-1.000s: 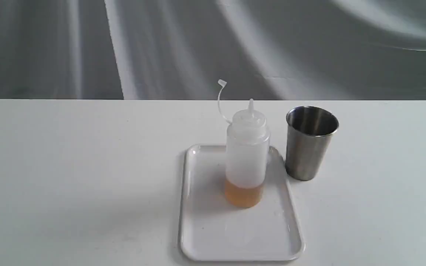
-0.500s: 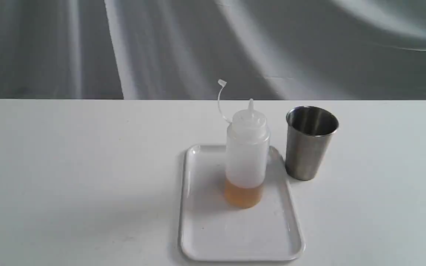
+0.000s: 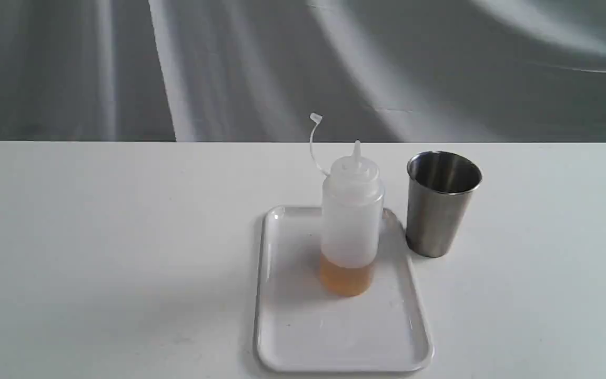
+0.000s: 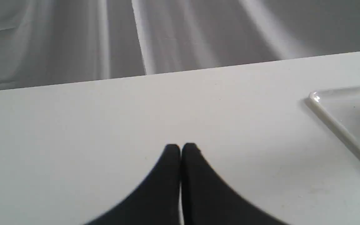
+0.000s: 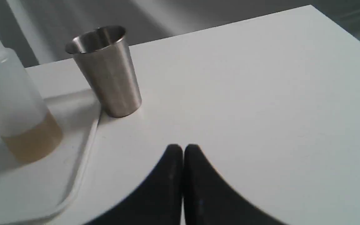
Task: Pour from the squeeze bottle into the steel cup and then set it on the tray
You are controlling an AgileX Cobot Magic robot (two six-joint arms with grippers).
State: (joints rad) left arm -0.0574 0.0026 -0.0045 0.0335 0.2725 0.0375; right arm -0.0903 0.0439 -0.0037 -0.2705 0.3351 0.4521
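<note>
The squeeze bottle (image 3: 352, 221) stands upright on the white tray (image 3: 303, 337), a band of amber liquid at its base and its cap strap curling up behind. The steel cup (image 3: 440, 202) stands on the table just right of the tray's far corner. Neither arm shows in the exterior view. My left gripper (image 4: 180, 147) is shut and empty over bare table, with the tray (image 4: 339, 129) rim off to one side. My right gripper (image 5: 183, 147) is shut and empty, apart from the steel cup (image 5: 108, 72), the squeeze bottle (image 5: 14, 103) and the tray (image 5: 80, 168) edge.
The white table (image 3: 98, 237) has its far edge against a grey draped backdrop (image 3: 229, 63). The table's right corner (image 5: 311, 7) shows in the right wrist view.
</note>
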